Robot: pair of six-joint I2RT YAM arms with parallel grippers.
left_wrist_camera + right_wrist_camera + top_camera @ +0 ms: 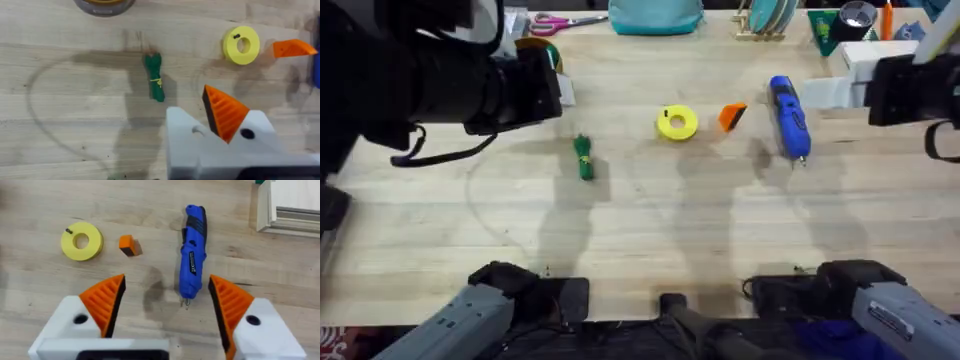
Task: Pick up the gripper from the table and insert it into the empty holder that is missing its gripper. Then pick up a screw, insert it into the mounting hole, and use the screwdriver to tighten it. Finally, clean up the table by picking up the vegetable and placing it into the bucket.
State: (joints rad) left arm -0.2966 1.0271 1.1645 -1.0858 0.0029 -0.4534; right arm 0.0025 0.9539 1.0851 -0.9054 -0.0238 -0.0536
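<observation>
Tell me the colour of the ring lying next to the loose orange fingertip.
Yellow ring, with a small dark mark on top; clearest in the right wrist view.

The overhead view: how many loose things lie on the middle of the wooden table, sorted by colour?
Yellow: 1, the flat plastic ring
Orange: 1, the small plastic wedge
Blue: 1, the thick cylindrical screwdriver
Green: 1, the slim toy vegetable
Total: 4

Workshop: wooden bench (650,230), scissors (560,21)

The right gripper (167,305) stood open above the table, the screwdriver (193,255) lying beyond its pads beside the orange fingertip (128,244) and yellow ring (81,240).
</observation>
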